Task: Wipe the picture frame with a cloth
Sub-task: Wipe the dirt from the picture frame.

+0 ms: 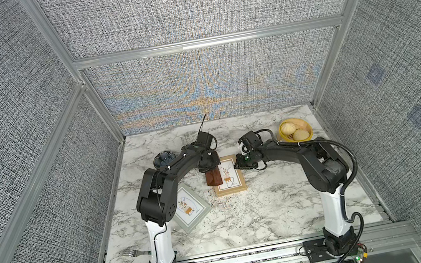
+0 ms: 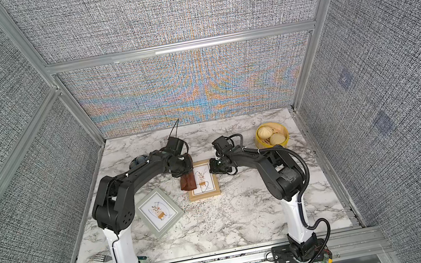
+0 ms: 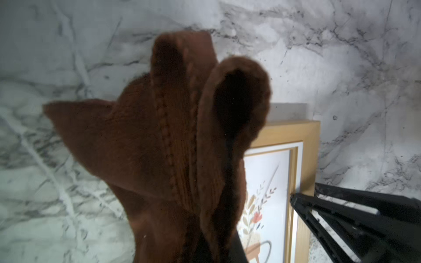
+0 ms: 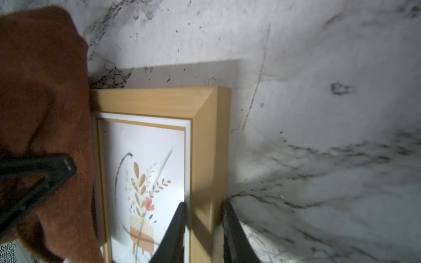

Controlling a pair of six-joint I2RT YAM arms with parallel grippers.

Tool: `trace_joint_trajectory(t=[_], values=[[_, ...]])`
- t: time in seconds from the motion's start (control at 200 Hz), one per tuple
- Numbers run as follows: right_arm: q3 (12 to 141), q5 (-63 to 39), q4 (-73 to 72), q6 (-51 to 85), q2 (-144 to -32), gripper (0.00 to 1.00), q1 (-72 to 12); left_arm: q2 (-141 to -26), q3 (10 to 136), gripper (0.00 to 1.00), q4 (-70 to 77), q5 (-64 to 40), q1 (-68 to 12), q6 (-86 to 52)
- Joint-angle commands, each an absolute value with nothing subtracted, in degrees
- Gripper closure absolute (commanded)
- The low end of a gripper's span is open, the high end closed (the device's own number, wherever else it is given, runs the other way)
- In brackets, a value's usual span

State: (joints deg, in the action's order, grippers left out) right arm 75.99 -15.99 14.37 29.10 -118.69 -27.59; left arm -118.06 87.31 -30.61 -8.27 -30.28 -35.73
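Note:
A light wooden picture frame (image 1: pixel 230 177) (image 2: pixel 204 183) with a flower print lies flat mid-table. The reddish-brown cloth (image 1: pixel 213 180) (image 2: pixel 187 183) is bunched and hangs from my left gripper (image 1: pixel 209 170), which is shut on it at the frame's left edge. In the left wrist view the cloth (image 3: pixel 173 141) hides the jaws and covers part of the picture frame (image 3: pixel 305 141). My right gripper (image 4: pixel 204 202) (image 1: pixel 237 164) is shut on the frame's right rail (image 4: pixel 205 109), one finger on the glass side and one outside. The cloth (image 4: pixel 41 91) fills the left side of the right wrist view.
A second, grey-green picture frame (image 1: pixel 189 209) (image 2: pixel 159 213) lies partly under the left arm. A yellow bowl (image 1: pixel 282 134) (image 2: pixel 258 139) of buns stands back right. A dark blue dish (image 1: pixel 162 158) sits back left. A fork (image 1: pixel 134 252) lies by the left arm's base.

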Motion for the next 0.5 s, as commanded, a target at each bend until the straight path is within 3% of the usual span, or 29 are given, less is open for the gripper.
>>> trace_joint_trajectory(t=[0.0, 0.17, 0.495], values=[[74.9, -8.0, 23.1, 28.5, -121.0, 0.96, -27.4, -120.9, 92.1, 1.0, -35.7, -5.2, -30.1, -32.4], [74.9, -8.1, 23.0, 28.7, -121.0, 0.96, -27.4, -121.5, 91.7, 1.0, -37.3, -2.8, -29.9, -32.3], [75.2, -8.6, 23.3, 30.1, -121.1, 0.97, -27.4, -114.2, 75.0, 1.0, -32.2, -10.3, -30.8, -35.7]])
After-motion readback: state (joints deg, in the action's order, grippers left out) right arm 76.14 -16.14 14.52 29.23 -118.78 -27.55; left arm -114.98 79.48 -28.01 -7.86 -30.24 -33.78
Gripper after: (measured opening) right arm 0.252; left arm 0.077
